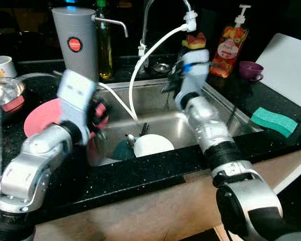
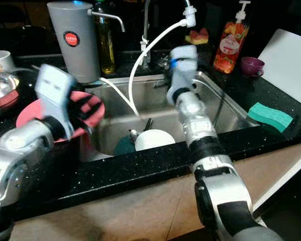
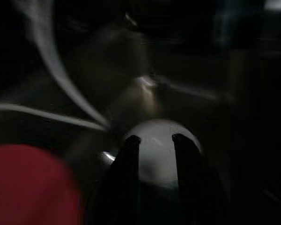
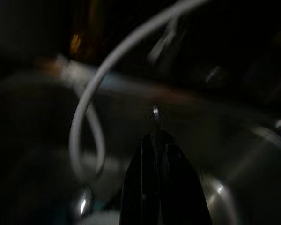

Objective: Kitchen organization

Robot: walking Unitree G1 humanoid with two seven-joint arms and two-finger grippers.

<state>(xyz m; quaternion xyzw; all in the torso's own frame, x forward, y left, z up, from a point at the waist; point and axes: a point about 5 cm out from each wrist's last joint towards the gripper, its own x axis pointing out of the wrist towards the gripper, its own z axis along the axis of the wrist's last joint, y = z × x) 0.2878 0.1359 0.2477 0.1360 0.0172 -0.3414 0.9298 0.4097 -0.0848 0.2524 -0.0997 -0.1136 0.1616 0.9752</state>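
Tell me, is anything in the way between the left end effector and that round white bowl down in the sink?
Nothing visible blocks it. The left end effector hovers open to the left of the round white bowl in the steel sink; the thin white hose hangs just behind.

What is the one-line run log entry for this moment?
left gripper: open, by left edge of sink | right gripper: shut, above sink | pink plate: on counter
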